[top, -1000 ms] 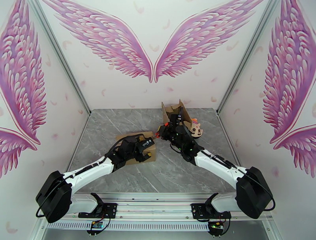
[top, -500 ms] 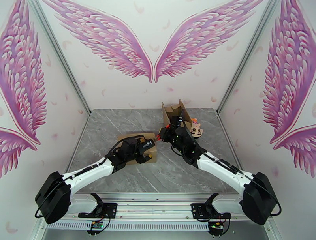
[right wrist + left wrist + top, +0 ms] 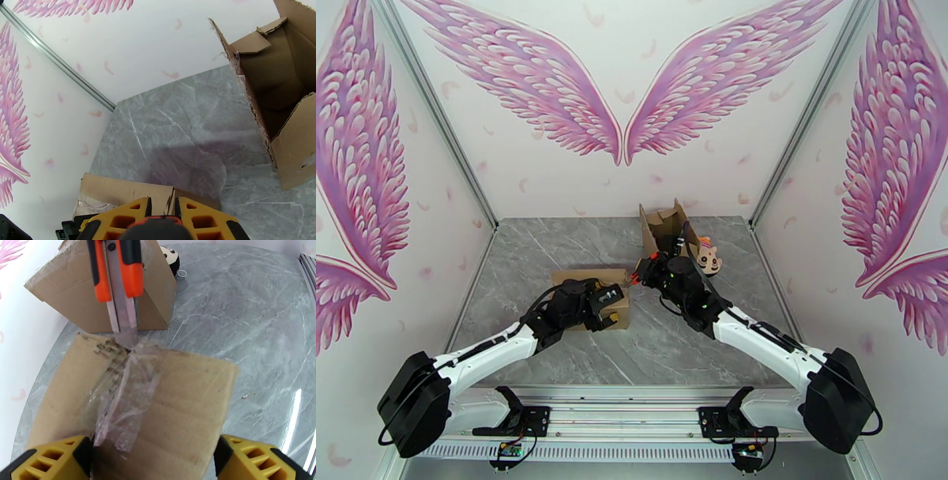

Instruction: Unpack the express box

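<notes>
I have the left gripper (image 3: 154, 451) over the near end of the taped box (image 3: 166, 398). Its jaws are spread wide, with one yellow finger at one side of the box and the other at the middle seam. They look pressed against the cardboard. I think that is so the box cannot slide when I cut. The taped box sits flat on the grey table (image 3: 245, 319). It is closed, so I cannot see what is inside.

The right gripper (image 3: 161, 205) comes in from the far side of the taped box. Its jaws are squeezed tight on the orange knife (image 3: 118, 271). The blade (image 3: 126, 325) points down, and its tip touches the tape (image 3: 126, 398) at the far edge of the taped box, where the two flaps meet. The tape is wrinkled there. I think the cut has only just started.

Behind the taped box is an open box (image 3: 294, 154) with its flaps sticking out. I see only brown cardboard inside it. A small toy (image 3: 709, 258) with a face lies just beside the open box, on the side away from the taped box.
</notes>
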You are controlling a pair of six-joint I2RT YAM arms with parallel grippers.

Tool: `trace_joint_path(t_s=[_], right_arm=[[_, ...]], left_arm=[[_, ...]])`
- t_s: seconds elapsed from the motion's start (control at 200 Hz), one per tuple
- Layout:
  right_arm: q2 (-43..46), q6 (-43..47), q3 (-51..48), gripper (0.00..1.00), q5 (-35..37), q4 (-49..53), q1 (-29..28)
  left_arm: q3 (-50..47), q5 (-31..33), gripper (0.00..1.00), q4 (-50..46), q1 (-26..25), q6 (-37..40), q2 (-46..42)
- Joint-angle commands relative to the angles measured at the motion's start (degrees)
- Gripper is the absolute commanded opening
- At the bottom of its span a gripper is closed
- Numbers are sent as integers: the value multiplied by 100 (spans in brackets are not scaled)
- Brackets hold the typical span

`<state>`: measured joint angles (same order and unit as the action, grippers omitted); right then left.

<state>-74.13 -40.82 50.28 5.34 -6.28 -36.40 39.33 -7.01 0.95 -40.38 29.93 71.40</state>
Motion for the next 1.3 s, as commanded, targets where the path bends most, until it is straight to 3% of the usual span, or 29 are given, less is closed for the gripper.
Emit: trace_joint_path(t_s=[0.0,0.17,0.475,1.004,1.294], right_arm=[[30,-257,-133,1,-97,390,87],[-70,-316,28,3,-115,490,131],[-135,-422,18,1,-503,749,173],[-191,-1402,-738,0,-2336,-141,877],[-186,-1666,-660,0,-2891,200,1002]], left_arm=[[-119,-487,84,-205,-9,307,-126],[-100,-594,84,-287,-87,417,-74],[-227,-27,82,142,-94,324,-99],[-358,31,80,485,107,7,-252],[-297,333,78,487,180,-116,-203]])
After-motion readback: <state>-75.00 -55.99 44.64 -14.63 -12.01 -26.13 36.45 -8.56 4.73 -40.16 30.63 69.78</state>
